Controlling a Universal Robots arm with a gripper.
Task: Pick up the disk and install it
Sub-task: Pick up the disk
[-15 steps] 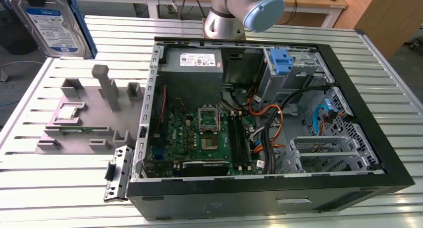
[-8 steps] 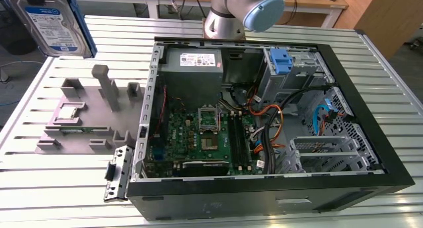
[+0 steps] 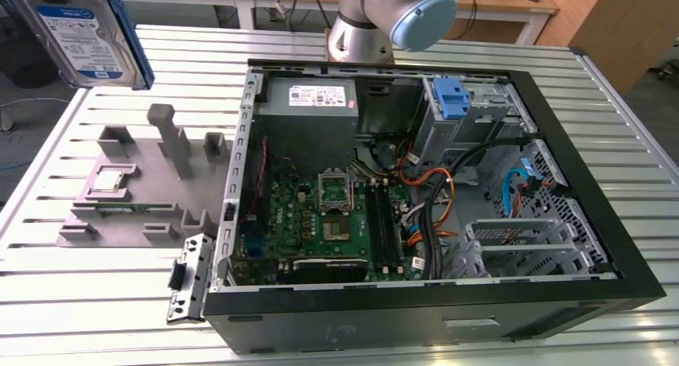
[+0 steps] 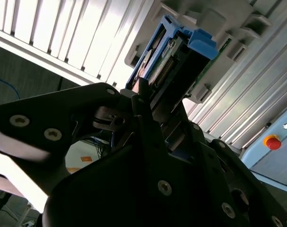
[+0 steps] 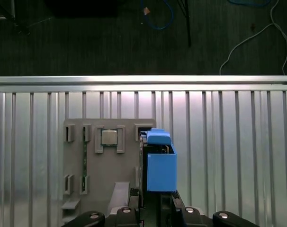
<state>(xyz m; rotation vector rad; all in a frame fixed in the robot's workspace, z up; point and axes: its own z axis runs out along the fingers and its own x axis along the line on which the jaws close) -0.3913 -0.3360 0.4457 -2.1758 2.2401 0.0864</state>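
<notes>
The disk (image 3: pixel 79 36), a silver drive with a white-and-blue label in a blue carrier bracket, hangs upright in the air at the exterior view's far left, well above the table. It stands over the grey fixture plate (image 3: pixel 138 195). In the second wrist view my gripper (image 4: pixel 150 106) is shut on the disk (image 4: pixel 169 56), its dark fingers clamping the drive's near end. The first wrist view looks down along the blue carrier (image 5: pixel 160 165), which runs from the gripper (image 5: pixel 154 205) toward the fixture plate (image 5: pixel 105 165) below.
An open black computer case (image 3: pixel 594 191) lies on the slatted metal table (image 3: pixel 64 302), with the motherboard, a grey power-supply box (image 3: pixel 308 97) and a blue bracket (image 3: pixel 451 97) in the drive bay. The arm's base (image 3: pixel 387 20) stands behind the case. A red stop button (image 4: pixel 272 141) shows nearby.
</notes>
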